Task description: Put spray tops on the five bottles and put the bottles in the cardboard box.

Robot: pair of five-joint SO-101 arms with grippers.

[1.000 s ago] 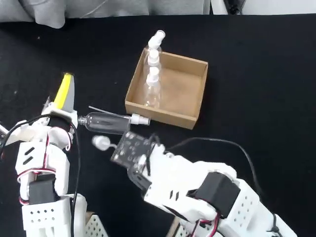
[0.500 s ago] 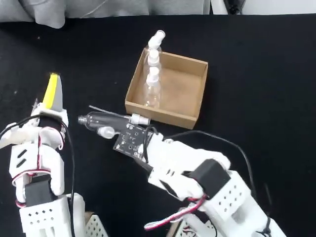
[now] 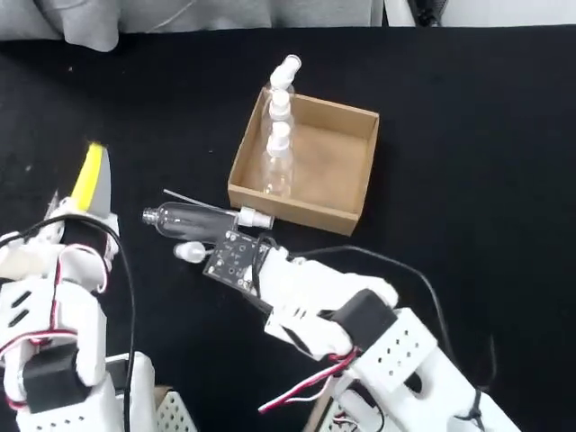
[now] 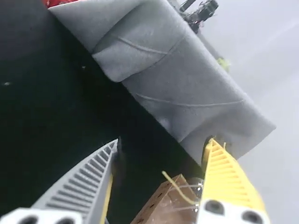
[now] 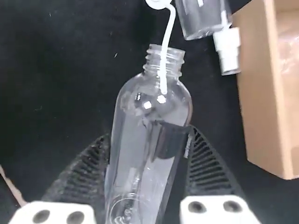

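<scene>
The right gripper clamps a clear plastic bottle with open neck; the left gripper stands wide open, holding nothing.

The table is black. The cardboard box is plain brown, and the bottles inside it are clear with white spray tops. The left gripper is ribbed, yellow on one side and grey on the other. The right gripper has black ribbed fingers. Its bottle is clear with a dark patch, perhaps a label. The far cloth is grey.
</scene>
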